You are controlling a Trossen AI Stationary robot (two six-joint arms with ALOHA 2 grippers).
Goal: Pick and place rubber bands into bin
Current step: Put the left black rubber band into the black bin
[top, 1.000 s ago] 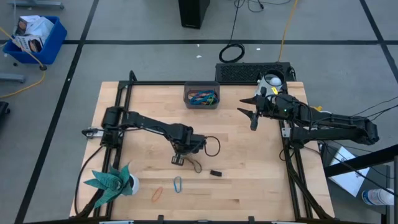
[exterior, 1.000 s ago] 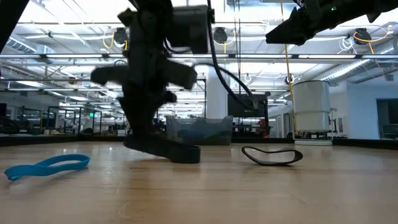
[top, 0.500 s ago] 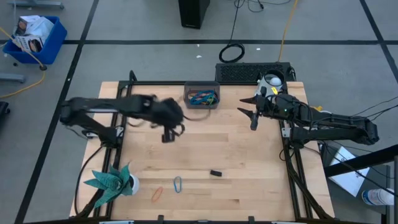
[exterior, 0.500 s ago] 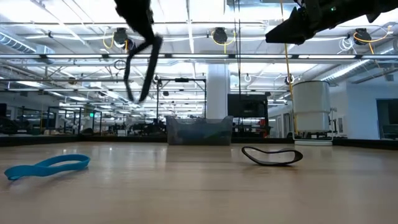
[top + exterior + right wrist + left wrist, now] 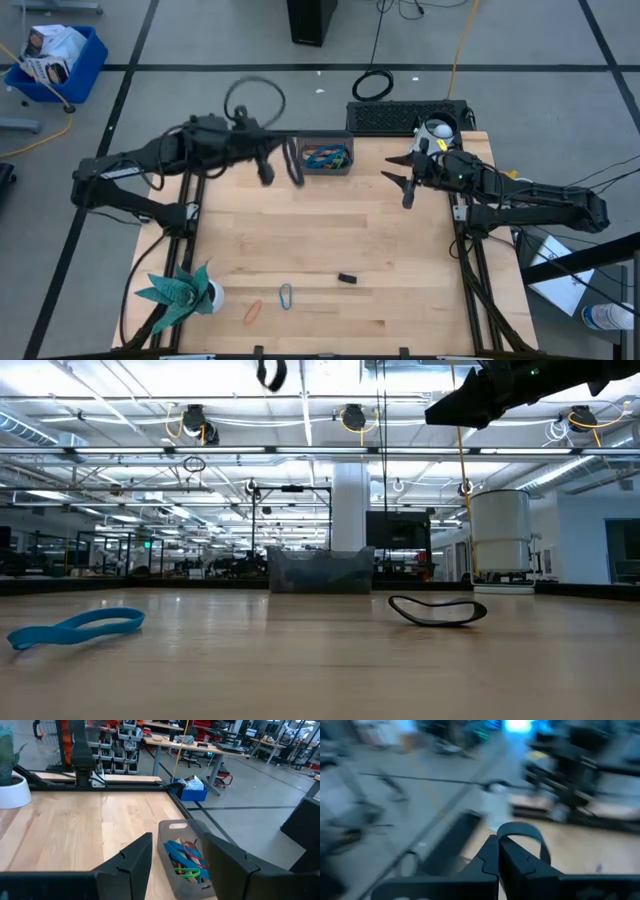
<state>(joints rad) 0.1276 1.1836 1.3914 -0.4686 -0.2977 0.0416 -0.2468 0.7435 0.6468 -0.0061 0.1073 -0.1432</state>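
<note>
My left gripper (image 5: 272,165) is high above the table's far edge, just left of the bin (image 5: 324,155), and is shut on a black rubber band (image 5: 293,166). The bin is a small dark grey tray holding several coloured bands, also seen in the right wrist view (image 5: 186,854) and the low view (image 5: 320,572). A blue band (image 5: 286,296) and an orange band (image 5: 252,311) lie flat near the table's near edge. My right gripper (image 5: 404,184) hovers open and empty right of the bin. My left gripper pinches the black band between its two shut fingertips (image 5: 496,851). A short loop of the band (image 5: 521,829) stands out past the tips. The band is lifted clear of the table.
A small black piece (image 5: 347,278) lies on the table right of the blue band. A potted plant (image 5: 182,291) stands at the near left corner. A dark keyboard-like slab (image 5: 405,115) lies behind the far edge. A blue crate (image 5: 55,60) stands on the floor.
My left gripper has risen from the table's middle with the black band, swung toward the far left, then come to the far edge beside the bin. The band is lifted clear of the table.
</note>
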